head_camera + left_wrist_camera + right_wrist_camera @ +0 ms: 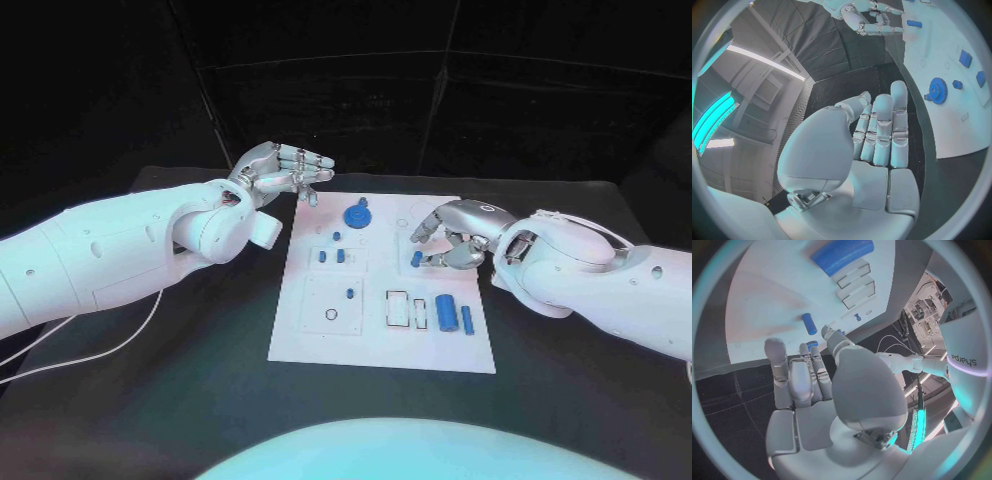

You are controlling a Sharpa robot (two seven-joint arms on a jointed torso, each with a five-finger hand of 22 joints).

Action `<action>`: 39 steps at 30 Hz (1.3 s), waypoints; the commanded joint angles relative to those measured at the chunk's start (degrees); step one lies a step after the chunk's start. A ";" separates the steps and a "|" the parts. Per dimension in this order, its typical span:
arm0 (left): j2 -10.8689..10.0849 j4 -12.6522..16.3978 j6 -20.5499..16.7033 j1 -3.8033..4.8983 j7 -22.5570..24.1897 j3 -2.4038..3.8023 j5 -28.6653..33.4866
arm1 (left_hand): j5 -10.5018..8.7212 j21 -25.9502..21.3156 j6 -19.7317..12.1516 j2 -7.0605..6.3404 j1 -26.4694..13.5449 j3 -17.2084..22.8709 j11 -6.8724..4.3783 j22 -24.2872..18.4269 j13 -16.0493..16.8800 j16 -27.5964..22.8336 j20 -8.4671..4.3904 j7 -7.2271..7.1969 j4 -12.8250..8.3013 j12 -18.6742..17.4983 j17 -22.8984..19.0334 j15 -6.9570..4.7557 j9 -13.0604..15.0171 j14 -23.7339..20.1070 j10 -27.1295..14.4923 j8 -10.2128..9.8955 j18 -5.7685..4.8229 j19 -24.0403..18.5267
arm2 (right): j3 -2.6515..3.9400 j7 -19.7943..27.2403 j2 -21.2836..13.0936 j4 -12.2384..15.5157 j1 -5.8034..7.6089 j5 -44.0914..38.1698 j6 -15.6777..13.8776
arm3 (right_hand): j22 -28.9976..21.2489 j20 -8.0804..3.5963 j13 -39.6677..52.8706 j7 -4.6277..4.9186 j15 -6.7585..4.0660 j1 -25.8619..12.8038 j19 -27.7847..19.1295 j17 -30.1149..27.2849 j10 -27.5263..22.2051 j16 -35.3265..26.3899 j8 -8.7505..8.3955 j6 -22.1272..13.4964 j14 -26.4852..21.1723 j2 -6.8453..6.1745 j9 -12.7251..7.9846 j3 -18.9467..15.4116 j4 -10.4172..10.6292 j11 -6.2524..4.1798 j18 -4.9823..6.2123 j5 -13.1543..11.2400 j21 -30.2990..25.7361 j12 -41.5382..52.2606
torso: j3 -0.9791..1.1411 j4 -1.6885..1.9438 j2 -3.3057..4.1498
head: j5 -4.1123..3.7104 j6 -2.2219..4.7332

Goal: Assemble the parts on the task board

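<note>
At board's right edge, right hand [450, 238] nearest: small blue peg [417, 259] at its 7 o'clock, just beside fingers, ungripped. Left hand [283, 170] off board, empty, fingers loosely extended.

Cool cyan light falls from above on the board [382, 345], bright against the dark table [577, 400] and black backdrop. Wrist views bend straight edges; ceiling strips glare.
</note>
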 commanded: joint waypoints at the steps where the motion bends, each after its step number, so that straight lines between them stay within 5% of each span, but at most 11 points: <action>1: -0.01 0.09 0.62 0.08 0.13 0.04 0.20 | 0.12 -0.32 -0.09 0.29 -0.05 -0.14 -0.02 -0.05 -0.05 -0.10 0.00 0.35 -0.23 0.19 -0.05 -0.08 -0.08 -0.41 -0.56 0.27 0.71 -0.58 | 0.05 -1.58 0.42 -0.40 0.12 -2.50 5.12 | 0.10 0.03 -0.05 -0.02 0.24 0.64 -0.09 -0.27 -0.06 -0.33 -0.12 -0.11 0.68 0.22 0.13 -0.68 -0.05 -0.28 0.64 -0.14 -0.22 0.69 | 0.00 0.00 0.02 | 0.05 -0.13; 5: -0.03 0.12 0.60 0.08 0.15 0.04 0.20 | 0.12 -0.32 -0.09 0.29 -0.05 -0.14 -0.02 -0.05 -0.05 -0.10 0.00 0.35 -0.23 0.19 -0.05 -0.08 -0.08 -0.41 -0.56 0.27 0.71 -0.58 | 0.04 -1.75 1.06 -0.88 0.11 -2.79 6.96 | 0.32 -0.17 -0.01 0.13 -0.03 0.94 0.35 -0.62 1.17 -0.60 0.07 0.49 0.67 0.94 0.23 -1.30 0.09 -0.62 0.60 -0.22 -0.16 2.07 | -0.04 -0.06 0.03 | 0.04 -0.17; 13: -0.01 0.13 0.62 0.08 0.16 0.04 0.20 | 0.12 -0.32 -0.09 0.29 -0.05 -0.14 -0.02 -0.05 -0.05 -0.10 0.00 0.35 -0.23 0.19 -0.05 -0.08 -0.08 -0.41 -0.56 0.27 0.71 -0.58 | 0.03 -1.53 2.13 -1.85 0.09 -2.95 6.00 | 1.73 -0.55 -0.31 0.32 -0.40 1.83 1.57 0.23 3.66 -0.02 0.44 2.15 1.09 2.67 0.38 -0.85 0.41 -1.03 0.31 -0.85 0.62 3.52 | 0.03 -0.02 -0.02 | -0.06 -0.13; 39: 0.00 0.16 0.63 0.09 0.05 0.04 0.20 | 0.12 -0.32 -0.09 0.29 -0.05 -0.14 -0.02 -0.05 -0.05 -0.10 0.00 0.35 -0.23 0.19 -0.05 -0.08 -0.08 -0.41 -0.56 0.27 0.71 -0.58 | -0.02 -3.03 4.80 -5.01 0.03 -4.32 7.40 | 5.13 -1.40 -0.65 0.08 -1.29 3.93 3.61 1.97 10.88 1.51 1.11 6.89 1.70 4.32 0.53 3.42 0.49 -2.07 -0.28 -3.21 2.81 2.50 | 0.02 -0.03 -0.05 | -0.09 -0.46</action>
